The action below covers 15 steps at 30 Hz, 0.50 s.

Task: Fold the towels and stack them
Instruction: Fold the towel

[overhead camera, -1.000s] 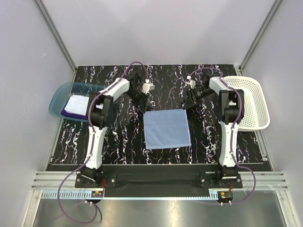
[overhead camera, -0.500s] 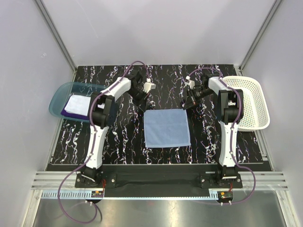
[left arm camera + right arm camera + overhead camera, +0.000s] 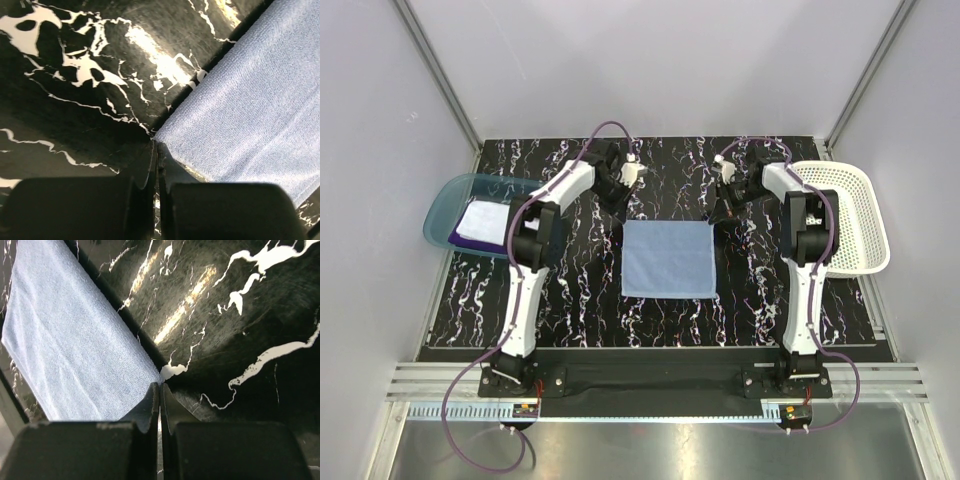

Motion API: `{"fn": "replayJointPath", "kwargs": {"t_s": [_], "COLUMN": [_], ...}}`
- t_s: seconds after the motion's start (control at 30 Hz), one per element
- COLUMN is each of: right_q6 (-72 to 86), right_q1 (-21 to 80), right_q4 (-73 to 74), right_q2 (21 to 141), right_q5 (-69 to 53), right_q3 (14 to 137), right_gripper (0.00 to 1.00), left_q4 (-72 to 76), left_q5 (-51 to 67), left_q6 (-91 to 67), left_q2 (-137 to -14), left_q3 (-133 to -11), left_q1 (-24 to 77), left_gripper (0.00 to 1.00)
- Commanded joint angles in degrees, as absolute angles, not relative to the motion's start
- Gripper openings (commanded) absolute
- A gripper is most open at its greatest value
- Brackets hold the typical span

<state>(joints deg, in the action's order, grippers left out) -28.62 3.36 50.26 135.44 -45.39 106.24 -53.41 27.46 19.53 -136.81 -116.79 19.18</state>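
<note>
The light blue towel [image 3: 669, 259] lies spread flat in the middle of the black marbled table. My left gripper [image 3: 624, 214] is shut on its far left corner, seen in the left wrist view [image 3: 156, 146] with the towel [image 3: 250, 110] running off to the right. My right gripper [image 3: 714, 214] is shut on the far right corner, seen in the right wrist view [image 3: 160, 386] with the towel [image 3: 75, 345] to the left. A white towel [image 3: 481, 217] lies folded on a deep purple towel [image 3: 458, 239] in the teal tray [image 3: 442, 200].
The translucent teal tray hangs over the table's left edge. A white mesh basket [image 3: 865, 205] stands at the right edge beside the right arm. Grey walls enclose the table on three sides.
Both grippers have moved toward the far side, pulling the blue towel with them. Its far edge now lies straight and square, and the towel sits farther back.
</note>
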Motion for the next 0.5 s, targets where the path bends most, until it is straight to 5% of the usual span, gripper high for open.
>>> {"fn": "replayJointPath", "kwargs": {"t_s": [0.0, 0.47], "right_q6": [-27.2, -21.1], "right_q1": [3.6, 3.8], "right_q4": [43.1, 28.7], "right_q2": [127.7, 113.1], "right_q5": [-42.5, -36.8], "right_q3": [101.9, 85.2], "right_gripper": [0.00, 0.00], "left_q4": [-50.5, -46.8], "left_q5": [23.1, 23.5], "left_q6": [19.2, 16.3], "left_q2": [-129.7, -120.1], "left_q3": [-114.4, -104.4], "left_q1": [18.8, 19.1], "left_gripper": [0.00, 0.00]}}
